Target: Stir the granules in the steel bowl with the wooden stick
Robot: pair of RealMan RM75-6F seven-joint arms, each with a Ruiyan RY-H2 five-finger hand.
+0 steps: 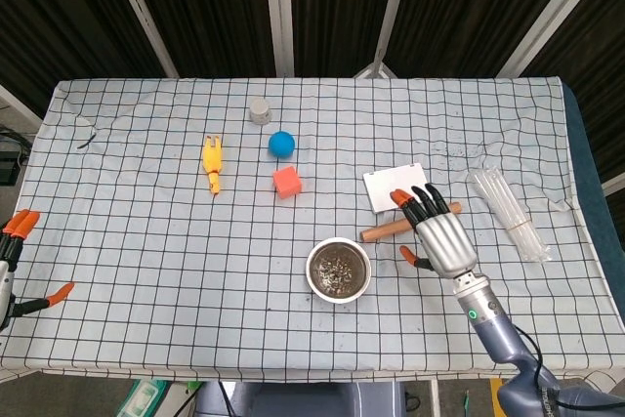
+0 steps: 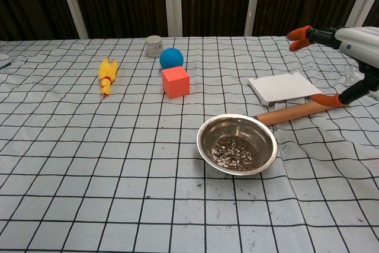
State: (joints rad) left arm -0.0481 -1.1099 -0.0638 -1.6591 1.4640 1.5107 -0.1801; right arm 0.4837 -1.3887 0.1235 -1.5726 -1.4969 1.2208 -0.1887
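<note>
Just wooden stick [image 2: 291, 112] beside steel bowl [image 2: 237, 144]

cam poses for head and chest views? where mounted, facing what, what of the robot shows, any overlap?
Head view: high above the near table edge, looking steeply down on the whole table; shows the right robot hand, its forearm, and the left robot hand at the left edge.
Chest view: low, at the near edge, looking slantwise down across the table to the dark back wall; only the right robot hand's fingers and part of its palm show.
Shared: steel bowl, wooden stick, white pad, orange cube, blue ball.
</note>
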